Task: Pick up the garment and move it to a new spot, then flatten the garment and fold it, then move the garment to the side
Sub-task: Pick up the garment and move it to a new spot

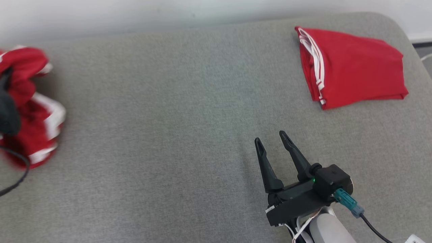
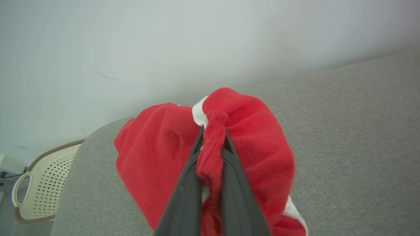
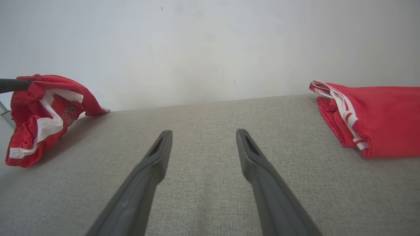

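grey cushion (image 1: 168, 118): l gripper (image 2: 213, 131) tight on bunched red garment (image 2: 157, 154), r gripper (image 1: 269, 135) spread, low

Red garment (image 1: 23, 81) with white bands and a small dark print. Red folded garment (image 1: 354, 67), thin white stripes along its edge. Heathered grey cushion (image 1: 168, 118). Cream basket (image 2: 46, 183), dotted with holes, brown rim.
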Motion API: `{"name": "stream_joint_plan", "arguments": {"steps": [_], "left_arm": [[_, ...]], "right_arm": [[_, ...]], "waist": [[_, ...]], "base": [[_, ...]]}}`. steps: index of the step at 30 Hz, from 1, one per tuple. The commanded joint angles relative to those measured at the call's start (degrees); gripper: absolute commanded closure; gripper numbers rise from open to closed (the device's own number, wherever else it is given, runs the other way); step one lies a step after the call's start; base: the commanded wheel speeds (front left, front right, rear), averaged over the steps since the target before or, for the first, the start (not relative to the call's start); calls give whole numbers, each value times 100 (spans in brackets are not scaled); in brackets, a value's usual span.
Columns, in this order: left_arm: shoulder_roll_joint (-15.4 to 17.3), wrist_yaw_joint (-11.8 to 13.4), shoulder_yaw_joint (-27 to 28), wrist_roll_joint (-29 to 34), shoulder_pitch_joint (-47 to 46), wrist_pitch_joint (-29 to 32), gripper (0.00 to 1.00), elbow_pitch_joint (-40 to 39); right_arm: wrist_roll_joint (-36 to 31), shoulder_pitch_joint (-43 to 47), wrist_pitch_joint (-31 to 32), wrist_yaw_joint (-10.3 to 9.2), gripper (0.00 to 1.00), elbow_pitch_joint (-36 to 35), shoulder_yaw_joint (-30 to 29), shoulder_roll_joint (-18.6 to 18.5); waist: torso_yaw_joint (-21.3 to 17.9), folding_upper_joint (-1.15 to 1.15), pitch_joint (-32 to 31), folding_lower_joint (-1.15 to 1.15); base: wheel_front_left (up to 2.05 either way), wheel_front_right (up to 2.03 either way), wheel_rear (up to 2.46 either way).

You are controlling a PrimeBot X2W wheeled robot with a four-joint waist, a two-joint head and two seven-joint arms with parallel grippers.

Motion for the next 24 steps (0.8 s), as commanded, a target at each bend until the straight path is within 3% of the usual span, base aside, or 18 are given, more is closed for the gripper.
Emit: {"name": "stream_joint_plan", "arguments": {"steps": [1,12,14,24], "left_arm": [[25,5,-110,-94,-59,-68,100,-118],[-103,5,-1321,-717,-406,-103,100,-1777],[-192,5,-1416,-971,-433,-79,100,-2053],[-479,60,-1872,-1011,-326,-1,100,-3163]], "right_arm": [[31,102,-11,0,0,1,0,-4],[145,230,-12,0,0,30,-188,-5],[158,229,-12,0,0,12,-228,-5],[187,340,-12,0,0,-51,-337,-3]], "waist": [[119,0,-207,0],[-149,0,-548,0],[-214,0,-570,0],[-464,0,-576,0]], "base": [[0,0,0],[0,0,0],[0,0,0],[0,0,0]]}}
